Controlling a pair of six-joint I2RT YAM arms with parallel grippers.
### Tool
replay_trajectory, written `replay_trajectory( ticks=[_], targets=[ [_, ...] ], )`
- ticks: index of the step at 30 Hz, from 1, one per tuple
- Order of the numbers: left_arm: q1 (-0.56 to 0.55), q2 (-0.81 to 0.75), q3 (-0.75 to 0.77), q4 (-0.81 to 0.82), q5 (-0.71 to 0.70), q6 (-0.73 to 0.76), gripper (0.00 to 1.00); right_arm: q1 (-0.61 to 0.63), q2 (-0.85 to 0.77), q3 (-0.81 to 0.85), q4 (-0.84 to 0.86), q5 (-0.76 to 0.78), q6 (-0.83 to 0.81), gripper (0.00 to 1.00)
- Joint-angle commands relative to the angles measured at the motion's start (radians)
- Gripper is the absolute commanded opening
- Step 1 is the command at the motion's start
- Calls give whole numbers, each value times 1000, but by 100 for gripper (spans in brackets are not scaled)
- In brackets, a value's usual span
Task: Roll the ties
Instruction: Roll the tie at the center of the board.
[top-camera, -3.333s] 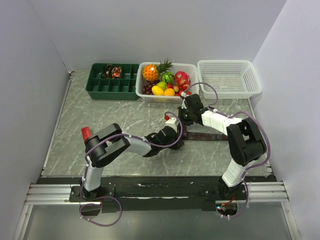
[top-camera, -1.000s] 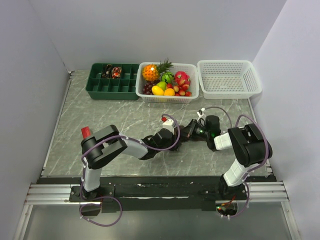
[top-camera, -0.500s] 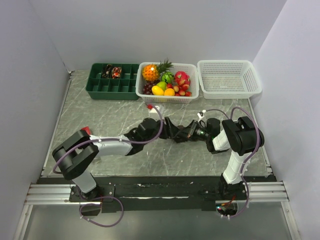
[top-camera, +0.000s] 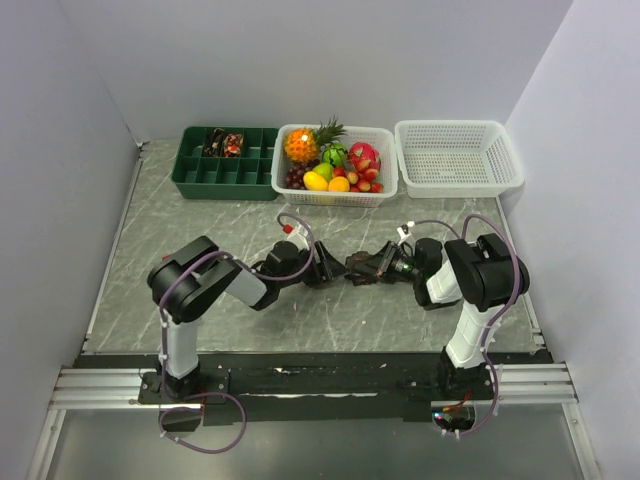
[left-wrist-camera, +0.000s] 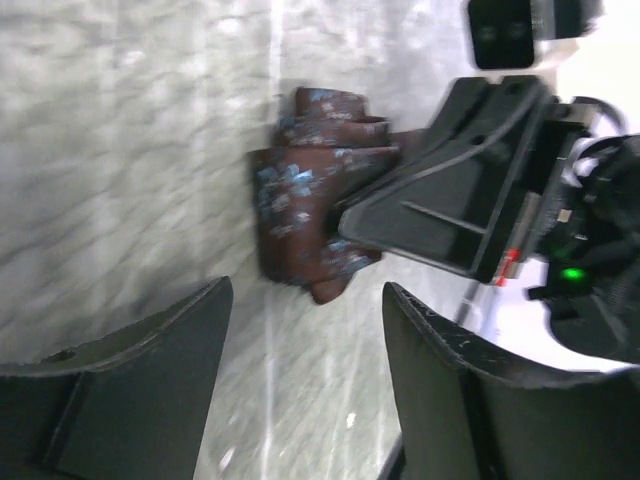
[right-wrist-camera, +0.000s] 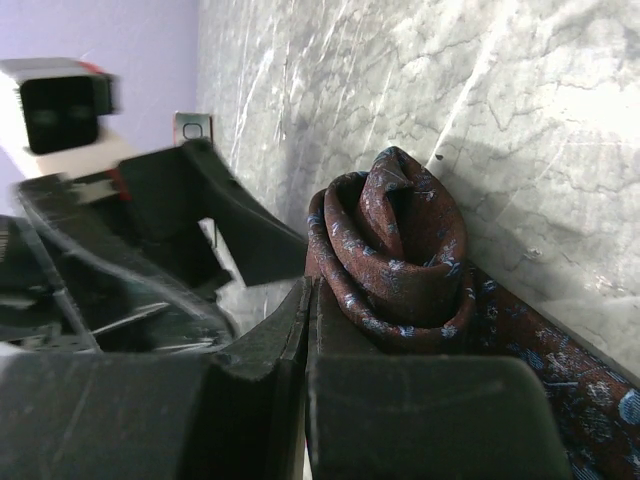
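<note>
A dark brown tie with pale blue specks (top-camera: 358, 268) sits rolled into a coil (right-wrist-camera: 395, 250) on the marble table, its tail running off under the right gripper (right-wrist-camera: 570, 400). My right gripper (top-camera: 378, 264) lies low on the table with its jaws pressed together (right-wrist-camera: 312, 300) on the coil's inner edge. The coil bulges past its fingertips. My left gripper (top-camera: 322, 271) stands open just left of the coil, with the coil (left-wrist-camera: 310, 215) beyond its fingertips (left-wrist-camera: 306, 300) and only bare table between its fingers (left-wrist-camera: 150, 380).
At the back left a green compartment tray (top-camera: 250, 178) holds two dark rolled ties (top-camera: 222, 145). A white basket of toy fruit (top-camera: 335, 160) stands beside it, then an empty white basket (top-camera: 458, 155). Grey walls close in both sides.
The left gripper was shut by the tie a second ago; it has opened and drawn back to the left. The tie lay stretched out earlier and is now coiled at the right gripper.
</note>
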Motion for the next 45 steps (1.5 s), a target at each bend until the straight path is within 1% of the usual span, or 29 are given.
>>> replay_trajectory(
  ticks=[1, 5, 8, 9, 13, 15, 18, 23, 25, 28, 31, 32, 33, 34, 35, 36, 37, 38, 39, 41, 42, 45],
  targets=[
    [1, 76, -13, 234, 66, -111, 68, -23, 30, -36, -52, 62, -38, 0],
    [1, 121, 0, 243, 52, -125, 67, -31, 36, -45, -26, 57, -23, 0],
    [1, 151, 22, 244, 47, -133, 66, -33, 65, -45, 20, 39, 3, 0],
    [1, 170, 38, 241, 49, -136, 66, -33, 82, -48, 61, 33, 20, 0],
    [2, 216, 51, 281, 44, -162, 60, -34, 96, -44, 142, -23, 49, 0],
    [1, 216, 40, 289, 32, -165, 58, -33, 61, -31, 121, -41, 41, 0],
    [2, 207, 43, 237, 5, -148, 59, -31, -14, -10, 37, -55, 6, 0],
    [4, 217, 51, 240, 3, -130, 58, -33, -111, 62, -151, -73, -41, 0],
    [4, 223, 51, 251, 1, -133, 58, -33, -130, 97, -161, -93, -35, 0],
    [2, 222, 51, 254, -2, -131, 58, -31, -137, 157, -232, -119, -43, 0],
    [2, 217, 60, 226, -6, -119, 58, -33, -172, 180, -297, -109, -61, 0],
    [2, 216, 66, 223, -5, -110, 58, -33, -189, 184, -331, -98, -78, 0],
    [2, 217, 71, 218, -3, -110, 58, -33, -237, 185, -427, -84, -125, 0],
    [2, 219, 74, 214, -2, -110, 57, -31, -267, 191, -492, -58, -162, 0],
    [2, 220, 78, 215, -3, -107, 57, -33, -300, 194, -565, 3, -198, 0],
    [2, 225, 83, 212, -3, -108, 57, -33, -362, 199, -700, 47, -269, 0],
    [2, 226, 86, 211, -5, -108, 57, -33, -392, 208, -769, 86, -300, 0],
    [2, 230, 88, 208, -5, -105, 56, -33, -448, 214, -825, 168, -349, 0],
    [2, 231, 89, 205, -9, -105, 56, -33, -474, 220, -932, 207, -371, 0],
    [2, 236, 88, 208, -12, -104, 56, -33, -536, 228, -1009, 300, -423, 0],
    [2, 237, 88, 206, -14, -104, 56, -33, -553, 233, -1069, 322, -437, 0],
    [2, 240, 94, 203, -12, -99, 55, -27, -585, 231, -1095, 374, -469, 0]
  ],
)
